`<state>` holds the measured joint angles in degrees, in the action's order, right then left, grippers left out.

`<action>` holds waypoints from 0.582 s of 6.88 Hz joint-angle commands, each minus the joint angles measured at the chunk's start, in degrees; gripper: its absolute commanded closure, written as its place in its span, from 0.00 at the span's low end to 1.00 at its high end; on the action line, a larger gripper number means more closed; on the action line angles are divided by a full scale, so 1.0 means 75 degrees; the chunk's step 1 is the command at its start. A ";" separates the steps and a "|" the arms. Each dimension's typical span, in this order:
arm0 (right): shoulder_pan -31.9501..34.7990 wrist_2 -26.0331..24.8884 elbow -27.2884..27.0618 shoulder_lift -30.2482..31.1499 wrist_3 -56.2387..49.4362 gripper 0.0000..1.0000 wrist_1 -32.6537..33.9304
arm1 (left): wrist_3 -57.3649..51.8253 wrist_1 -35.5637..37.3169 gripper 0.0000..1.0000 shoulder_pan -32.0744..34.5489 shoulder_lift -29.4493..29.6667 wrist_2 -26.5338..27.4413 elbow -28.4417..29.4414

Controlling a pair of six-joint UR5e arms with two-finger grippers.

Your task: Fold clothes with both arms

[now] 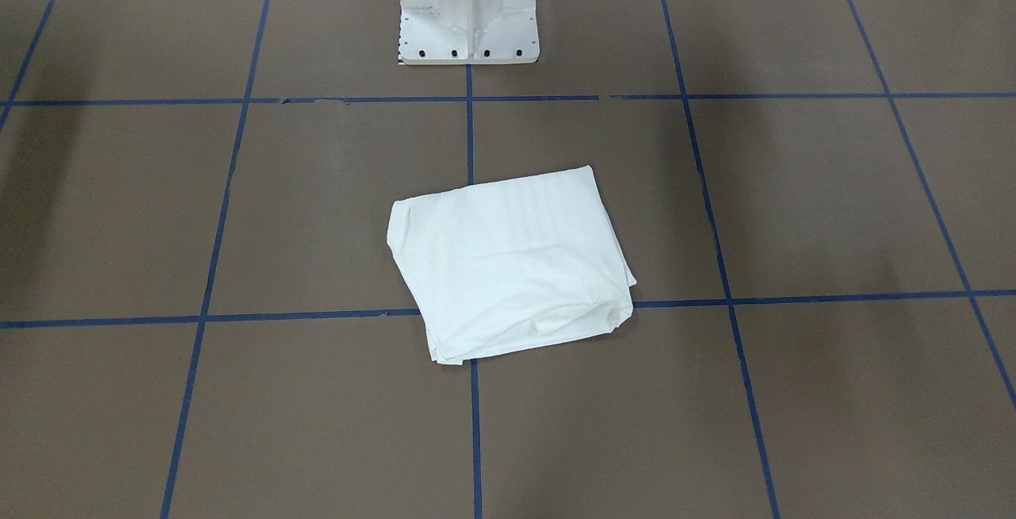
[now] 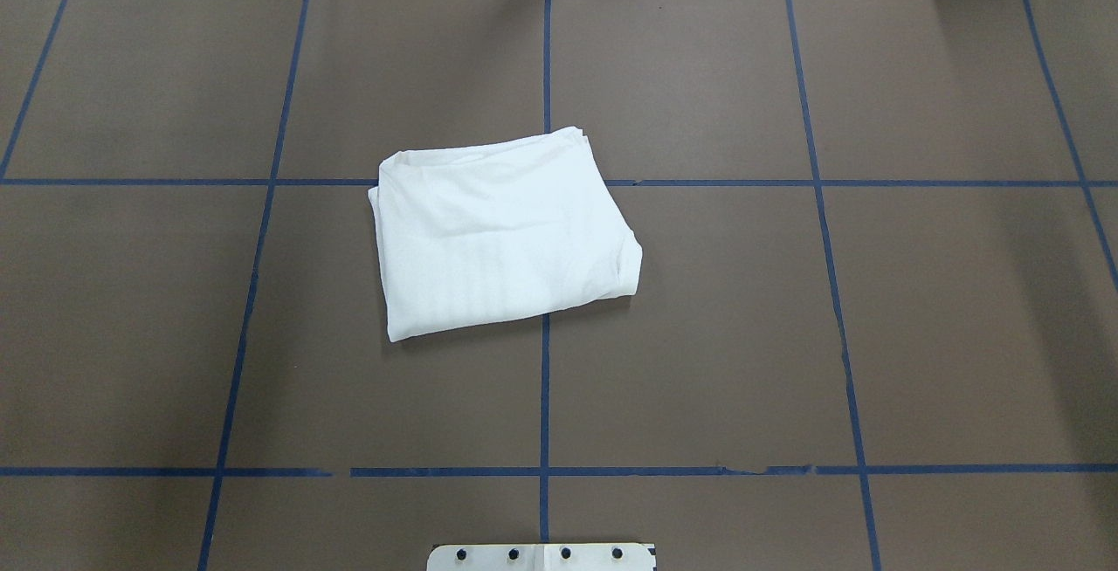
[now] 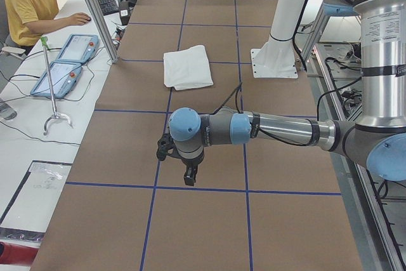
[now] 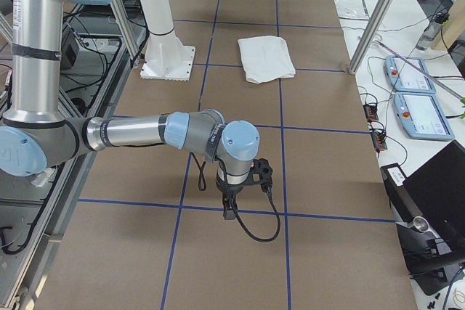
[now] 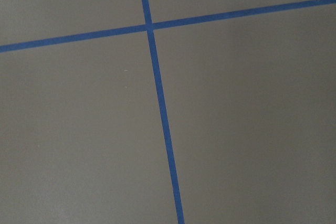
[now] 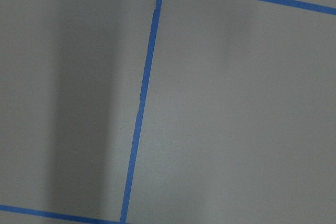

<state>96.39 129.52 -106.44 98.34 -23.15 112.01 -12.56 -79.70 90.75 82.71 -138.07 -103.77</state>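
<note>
- The white folded T-shirt [image 2: 498, 235] lay flat as a rough rectangle near the middle of the brown paper-covered desk [image 2: 699, 335], turned a bit askew.
- It sat right over a crossing of the blue tape grid lines [image 2: 544, 396], with most of it on the robot's left of the centre line, a little way out from the white metal pedestal base [image 1: 468, 19].
- In the front-facing view, one corner of the T-shirt [image 1: 508, 265] showed a loose fold of layers on the edge away from the robot. No print showed on the top side.
- The silver-grey left arm with light blue joint caps [image 3: 279, 130] reached out over the desk's left end, well apart from the shirt. The left arm's fingers [image 3: 189, 179] pointed down at the desk, and they were open.
- The silver-grey right arm [image 4: 138, 130] did the same at the other end. The right arm's fingers [image 4: 228, 213] pointed down too, but open or closed, can't tell.
- Both wrist cameras saw only brown desk and blue tape.
- A person in a yellow shirt [image 3: 25, 4] sat at the side bench.
</note>
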 commanded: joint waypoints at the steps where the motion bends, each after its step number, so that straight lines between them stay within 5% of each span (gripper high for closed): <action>1: 0.0003 -0.0007 0.0001 0.0025 0.0004 0.00 -0.0004 | 0.0034 -0.0037 0.00 0.0029 0.0127 0.0128 -0.0027; 4: 0.0003 0.0004 0.0001 0.0013 0.0004 0.00 -0.0004 | 0.0011 -0.0119 0.00 0.0076 0.0116 0.0116 -0.0110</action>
<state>96.41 129.54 -106.45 98.45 -23.12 111.97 -12.44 -80.26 91.27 83.56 -137.22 -104.34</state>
